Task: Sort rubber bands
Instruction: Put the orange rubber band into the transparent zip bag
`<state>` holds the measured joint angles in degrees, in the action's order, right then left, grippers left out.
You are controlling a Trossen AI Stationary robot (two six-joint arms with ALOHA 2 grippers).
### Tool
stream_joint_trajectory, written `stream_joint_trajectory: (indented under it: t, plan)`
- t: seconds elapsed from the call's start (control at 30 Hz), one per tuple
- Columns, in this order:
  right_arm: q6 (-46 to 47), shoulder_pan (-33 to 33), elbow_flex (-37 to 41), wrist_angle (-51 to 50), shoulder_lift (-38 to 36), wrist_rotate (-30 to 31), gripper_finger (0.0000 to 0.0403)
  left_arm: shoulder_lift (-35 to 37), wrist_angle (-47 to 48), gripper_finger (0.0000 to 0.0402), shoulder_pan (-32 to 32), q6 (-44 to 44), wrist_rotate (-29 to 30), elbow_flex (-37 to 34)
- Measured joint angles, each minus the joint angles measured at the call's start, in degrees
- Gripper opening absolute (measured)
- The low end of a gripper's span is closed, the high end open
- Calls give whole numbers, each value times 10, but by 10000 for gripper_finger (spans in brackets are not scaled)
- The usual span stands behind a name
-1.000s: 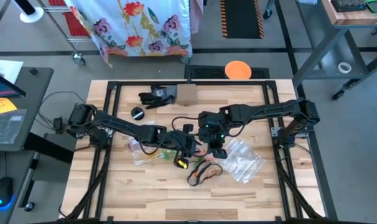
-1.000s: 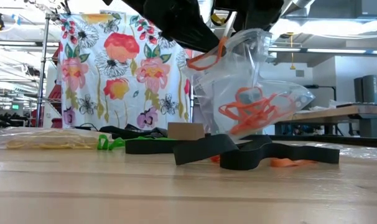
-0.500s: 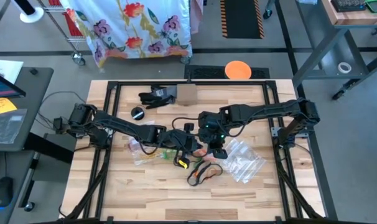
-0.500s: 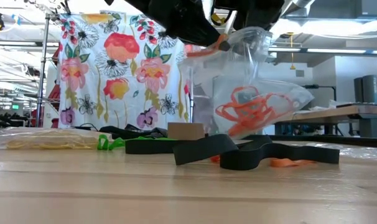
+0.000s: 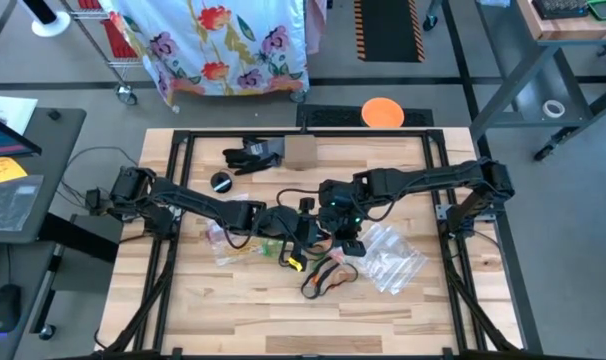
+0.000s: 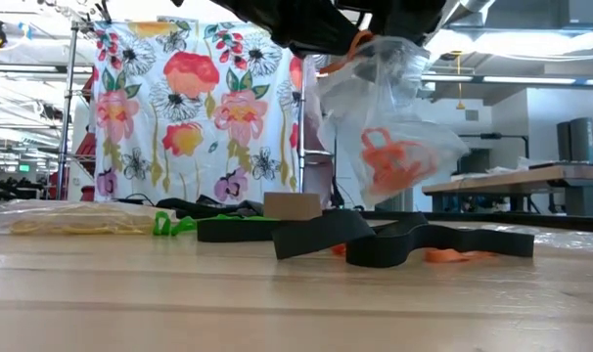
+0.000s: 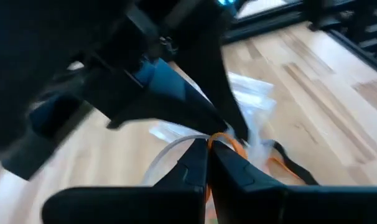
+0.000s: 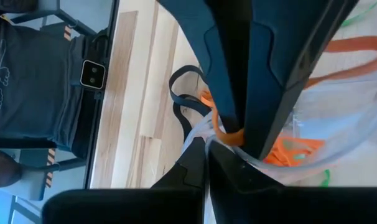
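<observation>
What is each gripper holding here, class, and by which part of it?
Both jaws are shut at the top edge of one clear plastic bag of orange rubber bands, lifted off the table. The left gripper also pinches an orange band at the mouth; the right gripper grips beside it.

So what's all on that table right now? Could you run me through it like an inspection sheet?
Surface: wooden table in a black frame.
Job's things: orange rubber bands inside a clear bag held up off the table; dark bands and green bands lie on the wood.
Clutter: cardboard box, black glove, more clear bags.
Grippers: left pincer shut on an orange band at the bag's mouth; right pincer shut on the bag's edge.
Cables: black cables off the table's left.
Surroundings: flowered cloth, orange disc on the floor.
</observation>
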<state>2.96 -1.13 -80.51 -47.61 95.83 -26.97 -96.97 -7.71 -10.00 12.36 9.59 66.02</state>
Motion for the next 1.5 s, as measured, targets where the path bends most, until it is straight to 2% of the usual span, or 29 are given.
stream_joint_trajectory:
  t: [0.1,0.43,0.83,0.93,1.1,1.17,1.23,1.37,1.5]
  plan:
    - [0,0,0,-12,0,1,5,0,24,1,1,-6,-35,0]
    - [37,2,0,-16,0,4,5,0,78,0,0,-41,-55,0]
    - [55,9,0,-2,1,3,5,-14,135,0,29,-110,-192,2]
    - [63,10,0,-1,1,3,5,-16,146,0,31,-109,-225,1]
    - [63,12,0,2,1,0,5,-24,102,0,29,-60,-313,1]
    - [62,12,0,1,0,-1,5,-24,64,0,26,-45,-301,1]
    - [61,13,0,-1,0,-1,5,-24,45,0,26,-50,-263,1]
    - [61,12,0,-1,0,-1,5,-24,47,0,28,-42,-213,1]
    - [61,12,0,-1,0,-1,5,-24,43,0,27,-38,-131,0]
